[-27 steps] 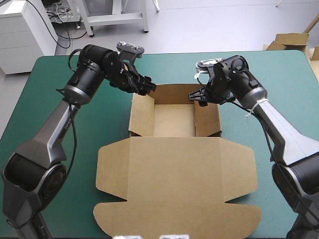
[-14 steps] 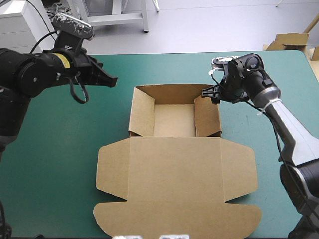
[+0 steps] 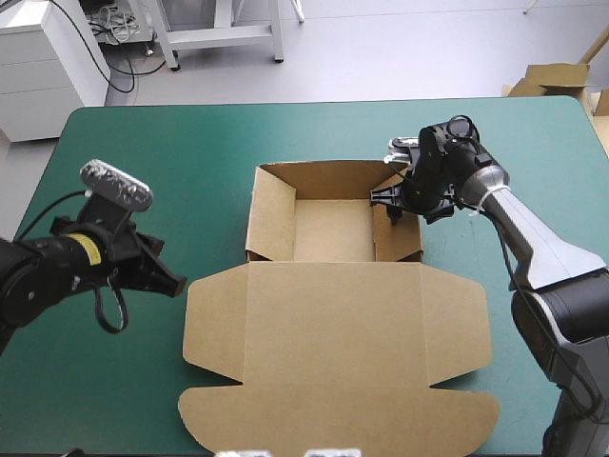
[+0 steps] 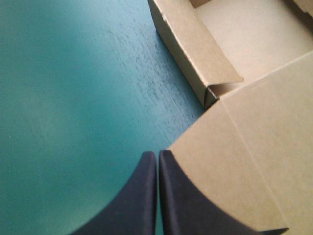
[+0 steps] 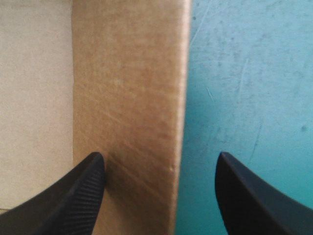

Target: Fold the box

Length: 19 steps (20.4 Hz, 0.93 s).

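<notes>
The brown box [image 3: 333,333] lies mid-table as an open tray with raised walls at the far side and its lid flat toward the near edge. My left gripper [image 3: 177,285] is shut and holds nothing. It hovers just beside the lid's left flap; in the left wrist view the gripper [image 4: 157,154] points at that flap's corner [image 4: 230,161]. My right gripper [image 3: 386,199] is open at the tray's far right corner. In the right wrist view the gripper [image 5: 159,159] straddles the tray's right wall [image 5: 127,88], one finger inside and one outside.
Bare teal-green cover [image 3: 114,181] lies to the left of the box and along the far edge. More brown board [image 3: 554,78] shows beyond the table's far right corner.
My left arm has swung away from the tray's far left corner, out to the left and toward the near side, and its gripper has shut. My right gripper has shifted slightly along the right wall.
</notes>
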{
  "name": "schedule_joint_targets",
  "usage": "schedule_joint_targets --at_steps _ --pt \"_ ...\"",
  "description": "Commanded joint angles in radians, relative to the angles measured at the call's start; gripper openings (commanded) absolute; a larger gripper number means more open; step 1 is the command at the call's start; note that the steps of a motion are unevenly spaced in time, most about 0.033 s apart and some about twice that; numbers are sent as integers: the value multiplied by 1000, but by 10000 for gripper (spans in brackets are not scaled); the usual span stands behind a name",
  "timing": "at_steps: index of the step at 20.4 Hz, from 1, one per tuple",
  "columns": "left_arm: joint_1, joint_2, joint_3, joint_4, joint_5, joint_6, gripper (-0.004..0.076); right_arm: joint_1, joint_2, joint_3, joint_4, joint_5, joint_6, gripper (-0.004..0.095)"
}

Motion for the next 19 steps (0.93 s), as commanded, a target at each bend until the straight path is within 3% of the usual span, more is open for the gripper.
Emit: schedule_joint_targets --at_steps 1,2,3,5,11,13,19 --pt "-3 -131 150 0 -73 -8 -8 -5 -30 -24 41 -18 -36 516" --pt "-3 -159 189 0 -79 -14 -8 -5 -30 -24 41 -18 -36 447" --pt "-3 -217 264 0 -97 -35 -8 -5 -28 -24 44 -18 -36 254" --pt "-3 -298 364 4 -127 -78 -8 -5 -28 -24 55 -18 -52 -13" --pt "-3 -493 625 5 -137 -102 -8 -49 -51 -24 30 -18 -57 -21" --pt "-3 -537 679 3 -141 -102 -8 -124 -91 -24 10 -16 -78 -21" --pt "-3 -599 783 4 -147 -103 -8 -497 -182 -24 -34 -16 -122 -20"
